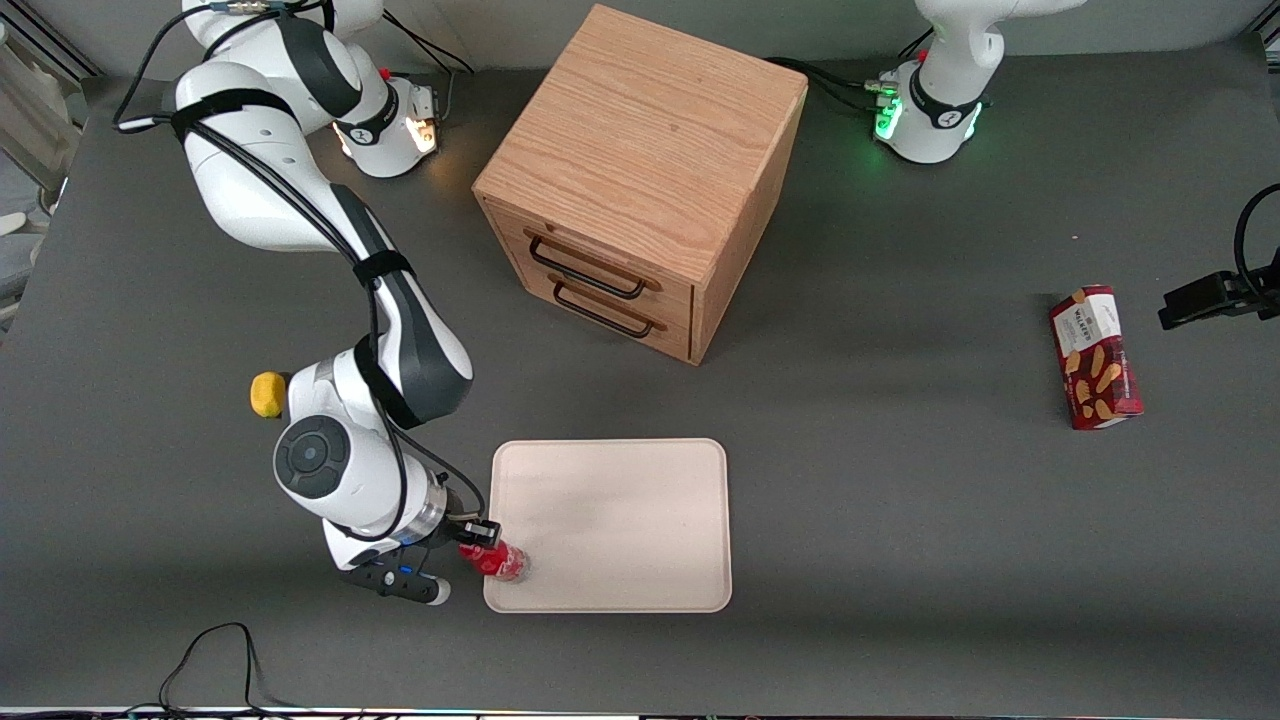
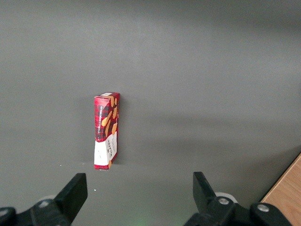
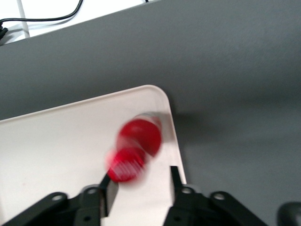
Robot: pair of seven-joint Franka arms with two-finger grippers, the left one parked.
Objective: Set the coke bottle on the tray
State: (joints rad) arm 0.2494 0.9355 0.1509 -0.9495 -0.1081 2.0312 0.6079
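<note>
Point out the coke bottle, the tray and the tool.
coke bottle point(image 1: 497, 559), front view, red body.
tray point(image 1: 620, 520), front view, bare middle of the floor.
tool point(image 3: 141, 181), right wrist view, midway between its fingertips, over the tray's corner.

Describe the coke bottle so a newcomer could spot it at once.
Start at the wooden drawer cabinet; nearer the front camera lies the cream-white tray. At the tray's corner closest to the camera, toward the working arm's end, the coke bottle rests by the right arm's tool. It is small, red and capped, unlike the larger red snack box.
</note>
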